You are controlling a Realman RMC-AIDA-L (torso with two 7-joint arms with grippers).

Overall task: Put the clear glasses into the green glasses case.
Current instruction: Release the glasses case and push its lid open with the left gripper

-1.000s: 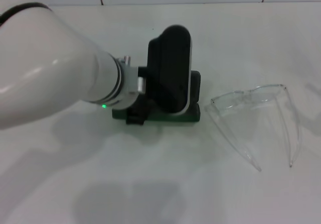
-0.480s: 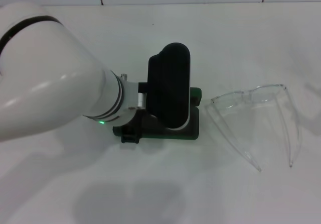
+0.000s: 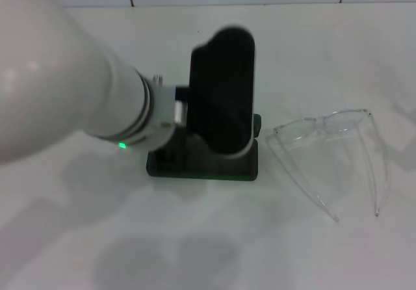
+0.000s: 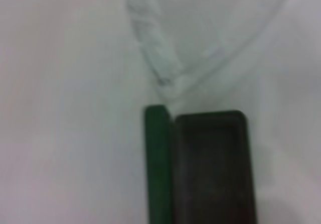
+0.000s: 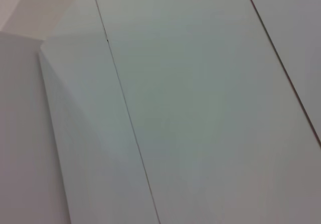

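Left gripper (image 3: pixel 218 118):
- Located over the green case (image 3: pixel 201 170), at the end of the large white left arm (image 3: pixel 65 88) reaching in from the left of the head view.
- Covered from above by the black wrist housing, which also hides most of the case.
- Lit by a small green lamp on the wrist ring.
- Grip state: part open; cannot be told whether holding anything.

Green case:
- Resting flat on the white table (image 3: pixel 312 56), directly beneath the left gripper.
- Open, as shown in the left wrist view: green lid (image 4: pixel 156 163) standing on edge along one long side, dark lined tray (image 4: pixel 213 169) facing up beside it.
- Nothing seen inside the visible part of the tray.
- Contact with the gripper: hidden by the housing, cannot be told.

Clear glasses (image 3: pixel 331 153):
- Lying on the table to the right of the case and of the left gripper, near but apart from both.
- Arms unfolded, spread and pointing toward the robot; lens on the far side.
- Seen in the left wrist view as a blurred clear outline (image 4: pixel 155 58) beyond the short end of the case.

Right gripper:
- Outside the head view.
- Only white panels with thin dark seams in the right wrist view.
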